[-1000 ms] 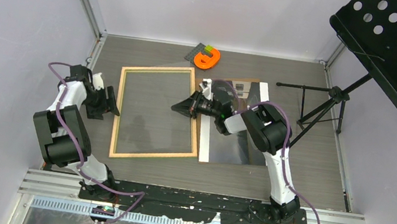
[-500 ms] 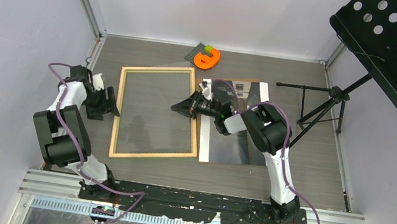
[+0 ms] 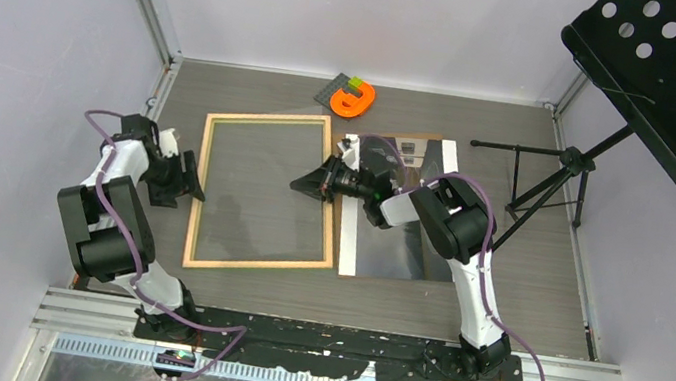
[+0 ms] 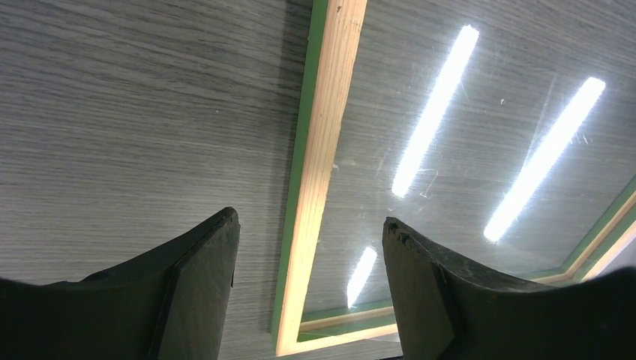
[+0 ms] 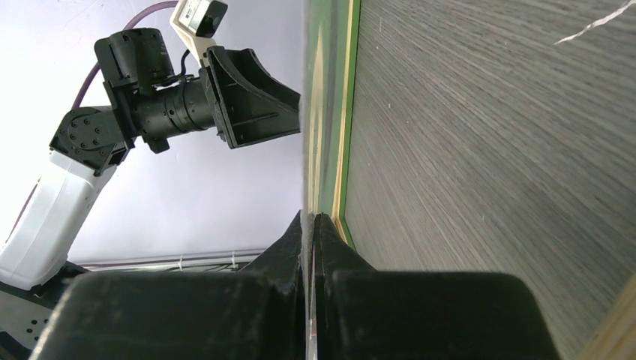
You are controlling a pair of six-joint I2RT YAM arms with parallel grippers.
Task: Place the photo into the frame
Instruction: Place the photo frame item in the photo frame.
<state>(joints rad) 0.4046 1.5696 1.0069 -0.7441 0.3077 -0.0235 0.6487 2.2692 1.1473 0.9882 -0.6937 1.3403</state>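
Over the right rail of the frame [image 4: 326, 150], your right gripper [image 5: 310, 216] is pinching fully closed on the edge of the clear pane [image 3: 261, 169]. Against a second ago, the frame's near left corner is creeping slightly leftward. Judgement: you are still working the pane, and loading is not yet begun. Your left gripper [image 4: 309, 219] is standing wide, holding nothing and straddling the left rail. The frame is containing only the pane. The photo [image 3: 385, 253] is lying outside, just right of it.
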